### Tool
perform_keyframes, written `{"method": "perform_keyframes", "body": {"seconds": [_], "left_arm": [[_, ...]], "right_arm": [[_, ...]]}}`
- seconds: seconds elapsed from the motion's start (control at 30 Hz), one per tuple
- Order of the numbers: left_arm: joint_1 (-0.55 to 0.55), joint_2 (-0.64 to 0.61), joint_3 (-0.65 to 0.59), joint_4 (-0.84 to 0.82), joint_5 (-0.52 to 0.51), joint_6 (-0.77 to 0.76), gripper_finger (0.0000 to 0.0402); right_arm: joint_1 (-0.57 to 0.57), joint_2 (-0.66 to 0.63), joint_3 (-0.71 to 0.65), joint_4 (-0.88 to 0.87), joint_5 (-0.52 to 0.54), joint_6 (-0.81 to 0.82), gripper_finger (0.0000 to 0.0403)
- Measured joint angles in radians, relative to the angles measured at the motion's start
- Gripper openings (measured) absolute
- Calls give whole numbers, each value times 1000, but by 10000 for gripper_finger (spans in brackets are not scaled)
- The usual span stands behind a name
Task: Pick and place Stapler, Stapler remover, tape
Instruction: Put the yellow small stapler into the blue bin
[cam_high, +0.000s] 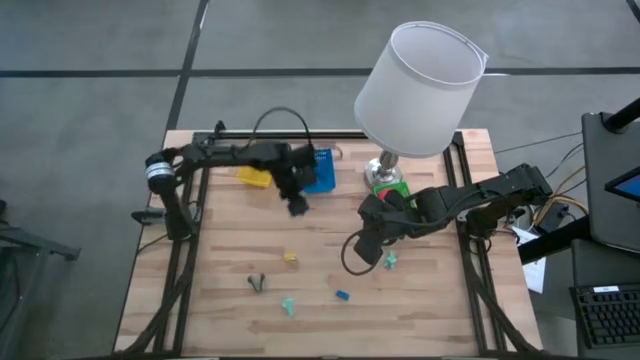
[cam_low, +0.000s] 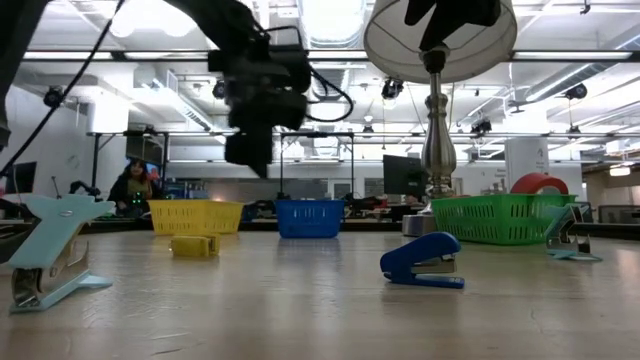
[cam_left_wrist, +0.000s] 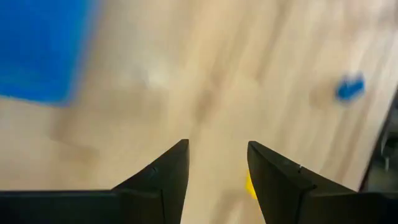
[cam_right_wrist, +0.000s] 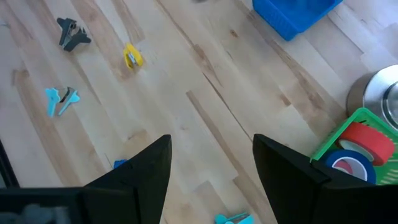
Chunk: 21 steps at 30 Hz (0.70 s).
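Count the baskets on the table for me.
3. The yellow basket stands toward the table's left side at the back, the blue basket is just beside it, and the green basket sits by the lamp base. None looks hidden.

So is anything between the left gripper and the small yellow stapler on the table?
Nothing visible. The left gripper hangs open above bare wood, and the yellow stapler lies on open table nearer the front edge, apart from other items.
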Motion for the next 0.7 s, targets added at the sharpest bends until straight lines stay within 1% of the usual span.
{"method": "perform_keyframes", "body": {"seconds": [0.07, 0.17, 0.3, 0.37, 0.57, 0.63, 0.7], "left_arm": [[-59, -32, -38, 12, -2, 12, 162], [-155, -69, -97, 60, -47, 27, 158], [-263, -84, -184, 200, -127, 1, 156], [-299, -81, -216, 244, -139, -8, 156], [-382, -79, -258, 255, -149, -53, 158], [-403, -79, -261, 256, -179, -70, 163], [-426, -79, -263, 260, -250, -92, 173]], "right_arm": [[0, 0, 0, -1, 0, -6, 219], [-1, 0, 0, -1, 0, -10, 219], [-5, 0, 0, 2, 25, -19, 219], [-11, 0, 0, 3, 50, -24, 219], [-28, 0, -1, 4, 53, -26, 219], [-32, 0, -2, 7, 56, -25, 219], [-33, 0, -2, 10, 69, -14, 219]]}}
